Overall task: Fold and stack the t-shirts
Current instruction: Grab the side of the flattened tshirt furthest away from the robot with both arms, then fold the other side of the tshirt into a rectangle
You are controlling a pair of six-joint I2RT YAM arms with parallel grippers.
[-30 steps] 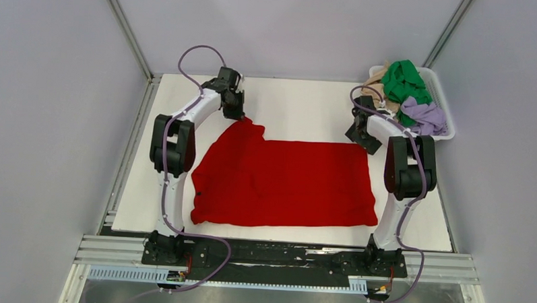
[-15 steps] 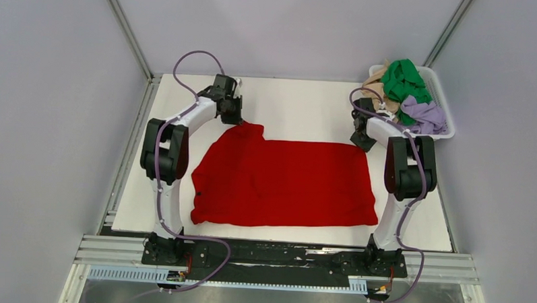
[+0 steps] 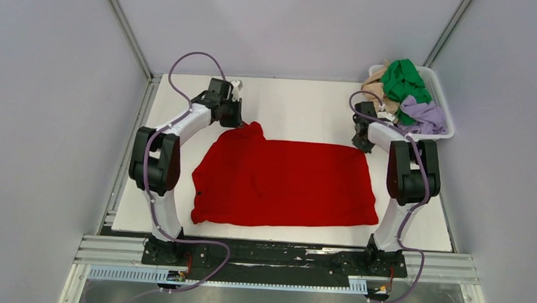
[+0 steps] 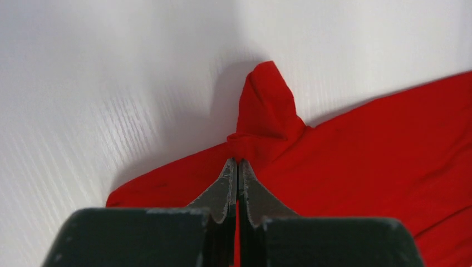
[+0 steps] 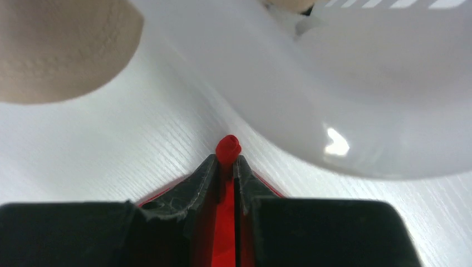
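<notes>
Near the desk's (image 3: pixel 301 105) far edge, the left gripper (image 3: pixel 237 121) pinches the red t-shirt's (image 3: pixel 285 182) far-left corner and the right gripper (image 3: pixel 360 143) clamps its far-right corner beside the basket (image 3: pixel 435 137).

Holding the red t-shirt (image 3: pixel 285 182) by its far corners with left gripper (image 3: pixel 242 121) and right gripper (image 3: pixel 360 145); spread flat nearward of the fingers.

Soft, even light is coming from above, leaving my table (image 3: pixel 301 105) bright with only faint shadows. Through my left wrist camera the red t-shirt (image 4: pixel 362 144) is throwing a soft grey shadow beside its raised peak. Through my right, glare is glinting on the basket (image 5: pixel 334 142) wall, and the beige t-shirt (image 5: pixel 55 50) is blurring out of focus
</notes>
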